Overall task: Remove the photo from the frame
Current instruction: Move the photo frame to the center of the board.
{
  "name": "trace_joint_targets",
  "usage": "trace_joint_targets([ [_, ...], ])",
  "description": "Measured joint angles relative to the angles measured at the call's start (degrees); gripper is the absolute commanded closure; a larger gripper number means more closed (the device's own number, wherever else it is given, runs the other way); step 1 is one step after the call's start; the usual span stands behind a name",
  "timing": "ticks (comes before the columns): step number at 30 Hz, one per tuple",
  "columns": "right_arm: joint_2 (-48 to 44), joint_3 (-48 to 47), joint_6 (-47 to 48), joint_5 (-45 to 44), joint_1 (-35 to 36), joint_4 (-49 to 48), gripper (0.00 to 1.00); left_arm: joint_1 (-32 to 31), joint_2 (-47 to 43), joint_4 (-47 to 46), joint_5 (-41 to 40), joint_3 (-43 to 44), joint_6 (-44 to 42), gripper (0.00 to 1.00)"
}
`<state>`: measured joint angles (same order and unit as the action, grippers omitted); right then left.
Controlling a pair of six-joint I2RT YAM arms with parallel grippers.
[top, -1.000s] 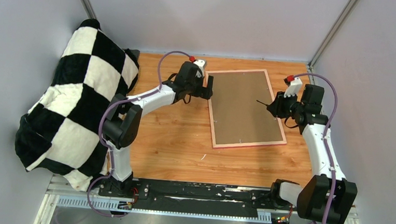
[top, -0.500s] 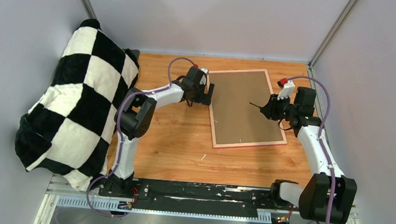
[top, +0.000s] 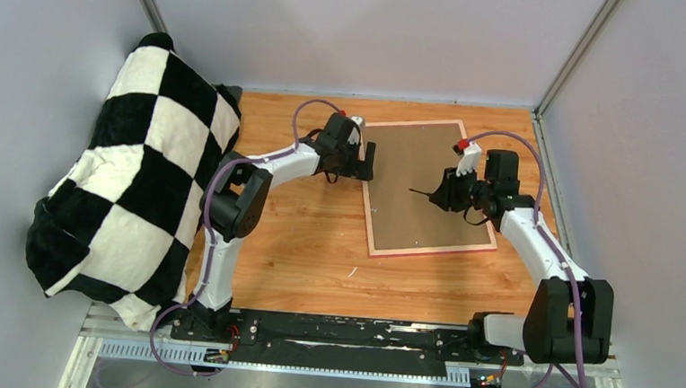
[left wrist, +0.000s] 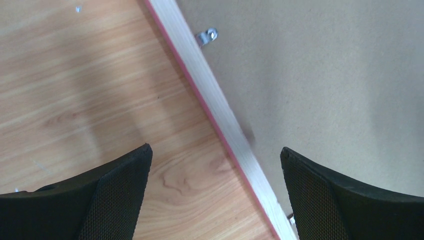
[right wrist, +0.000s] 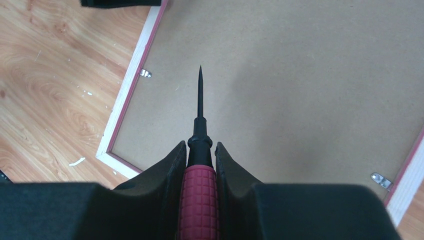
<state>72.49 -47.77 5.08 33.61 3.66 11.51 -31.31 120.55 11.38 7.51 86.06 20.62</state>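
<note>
The frame (top: 435,251), with its narrow pink border, lies face down on the table. Its brown backing board (top: 414,153) faces up, so the photo is hidden. My left gripper (top: 366,162) hangs open over the frame's left edge (left wrist: 210,90); in the left wrist view, one finger of this gripper (left wrist: 215,152) is above the wood and the other above the board. My right gripper (top: 447,193) is shut on a tool with a dark red handle (right wrist: 200,200). The tool's black spike (right wrist: 200,95) points left over the middle of the board, towards the frame's left rail (right wrist: 124,95).
Small metal clips (left wrist: 206,36) (right wrist: 145,73) (right wrist: 381,180) sit along the frame's inner edge. A large black-and-white checkered cushion (top: 134,172) fills the table's left side. Grey walls close in the wooden table (top: 301,236) on three sides.
My right arm has carried the tool leftward from the frame's right edge to over the board's middle. The left gripper has come down lower over the frame's left edge.
</note>
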Motion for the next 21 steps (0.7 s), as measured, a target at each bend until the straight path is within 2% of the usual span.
trace_joint_targets([
  [4, 0.5, 0.2, 0.1, 0.8, 1.7, -0.3, 1.0, 0.0, 2.1, 0.9, 0.3, 3.6, 0.7, 0.04],
  [18, 4.8, 0.8, 0.2, -0.8, 12.9, -3.0, 1.0, 0.0, 5.1, -0.6, 1.9, 4.8, 3.9, 0.47],
  [21, 5.7, 0.8, 0.3, -1.6, 13.9, -2.9, 1.0, 0.1, 5.2, -1.0, 1.8, 4.3, 4.9, 0.52],
])
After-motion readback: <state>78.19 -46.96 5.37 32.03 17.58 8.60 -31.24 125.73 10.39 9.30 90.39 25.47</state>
